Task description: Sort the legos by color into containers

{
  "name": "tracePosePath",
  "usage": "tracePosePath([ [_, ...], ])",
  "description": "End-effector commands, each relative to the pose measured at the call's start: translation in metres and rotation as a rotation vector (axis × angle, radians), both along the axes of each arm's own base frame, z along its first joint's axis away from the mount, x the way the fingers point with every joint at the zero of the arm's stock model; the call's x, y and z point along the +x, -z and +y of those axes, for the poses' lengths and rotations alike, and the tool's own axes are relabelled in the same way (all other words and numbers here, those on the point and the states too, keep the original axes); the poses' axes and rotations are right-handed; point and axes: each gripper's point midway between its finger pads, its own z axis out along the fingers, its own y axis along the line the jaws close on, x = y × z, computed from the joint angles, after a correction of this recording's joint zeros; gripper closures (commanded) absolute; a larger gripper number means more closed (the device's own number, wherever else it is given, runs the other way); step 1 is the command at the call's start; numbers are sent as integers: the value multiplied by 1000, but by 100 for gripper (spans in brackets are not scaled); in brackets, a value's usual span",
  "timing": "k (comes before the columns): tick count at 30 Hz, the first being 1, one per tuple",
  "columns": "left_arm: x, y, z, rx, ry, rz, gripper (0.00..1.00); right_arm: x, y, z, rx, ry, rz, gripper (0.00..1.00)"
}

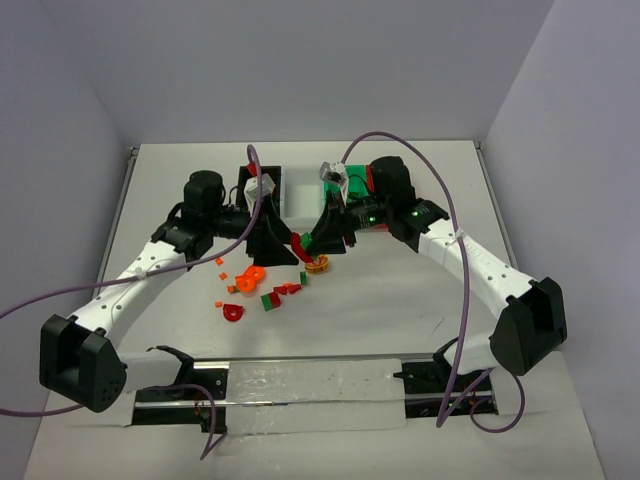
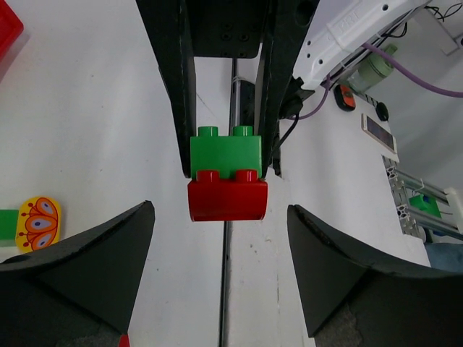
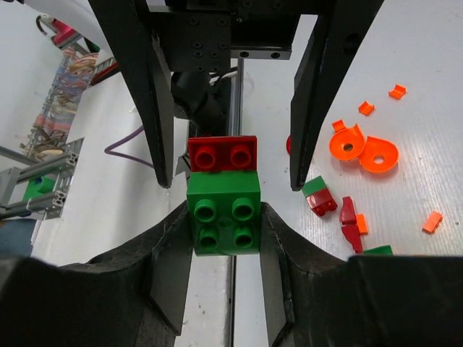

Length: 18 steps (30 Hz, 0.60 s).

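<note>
My right gripper (image 3: 224,220) is shut on a green brick (image 3: 224,217) that has a red brick (image 3: 222,153) stuck to its far end. It holds the pair above the table. My left gripper (image 2: 221,267) is open and faces it, with one finger on each side of the red brick (image 2: 227,200) without touching it. In the top view the two grippers, left (image 1: 288,247) and right (image 1: 322,240), meet just in front of the bins. The black bin (image 1: 247,178), white bin (image 1: 296,195) and green bin (image 1: 335,190) stand in a row. The red bin (image 1: 369,172) is mostly hidden behind the right arm.
Loose legos lie on the table in front of the grippers: orange round pieces (image 1: 252,277), a red round piece (image 1: 233,312), a green and red pair (image 1: 270,300) and small orange bits (image 1: 219,262). A yellow patterned piece (image 2: 38,223) lies just in front of where the grippers meet.
</note>
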Motion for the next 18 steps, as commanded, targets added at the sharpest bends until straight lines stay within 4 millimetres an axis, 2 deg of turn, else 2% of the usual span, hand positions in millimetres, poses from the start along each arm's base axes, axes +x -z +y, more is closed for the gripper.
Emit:
tracePosePath([
  [1,3,-34,-7,-68,28,-77,19,-6,-11,2,29,-32,-38,100],
  [5,3,-36,-8,-71,33,-79,28,-5,-10,2,29,-33,-33,100],
  [7,2,-35,-8,-69,38,-79,39,-5,-11,3,31,-34,-29,100],
  [12,0,-33,-8,-69,47,-81,55,-6,-10,4,39,-36,1,100],
  [15,-1,-29,-6,-59,48,-87,71,-3,-14,-1,51,-23,25,100],
  [16,-1,-26,-6,-48,44,-89,84,1,-17,-4,60,-12,24,100],
  [18,1,-15,-3,-14,21,-87,100,11,-22,-15,73,25,30,100],
])
